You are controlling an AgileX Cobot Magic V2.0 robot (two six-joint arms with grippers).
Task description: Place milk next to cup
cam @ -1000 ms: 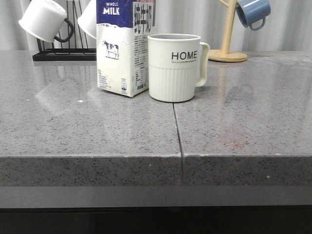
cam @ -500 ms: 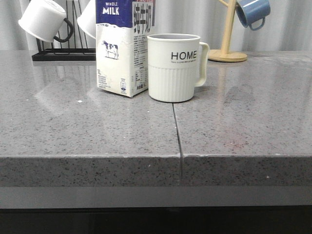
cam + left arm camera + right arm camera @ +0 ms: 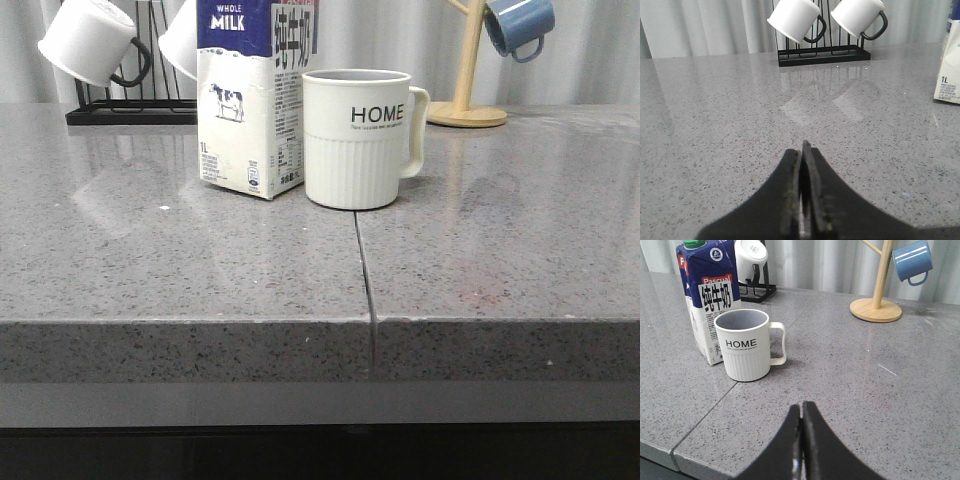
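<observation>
The milk (image 3: 252, 95) stands upright on the grey worktop (image 3: 180, 270), set back from the front edge toward the middle and a little left of the seam (image 3: 365, 280) that runs from that edge inward, with the cup (image 3: 357, 138) just beside it on its right, so close in the front view that the two overlap and I cannot tell whether they touch. It looks placed as the task wants: carton and cup side by side, the cup's handle turned away from the carton so nothing sits between them. The carton is tall and white with a dark blue top, "WHOLE MILK" in white letters, a small cow picture on the face toward the front edge, Chinese characters on the side panel, and a green cap that shows only in the right wrist view. The cup is cream-white, ribbed on its lower half, marked "HOME" in black, and empty inside. The left gripper (image 3: 804, 150) hangs over bare worktop near the left part of the front edge, its jaws pressed together on nothing; the right gripper (image 3: 801, 412) sits likewise closed and empty nearer the front right, well apart from cup and carton. Both being clear and empty suggests the placing is done.
</observation>
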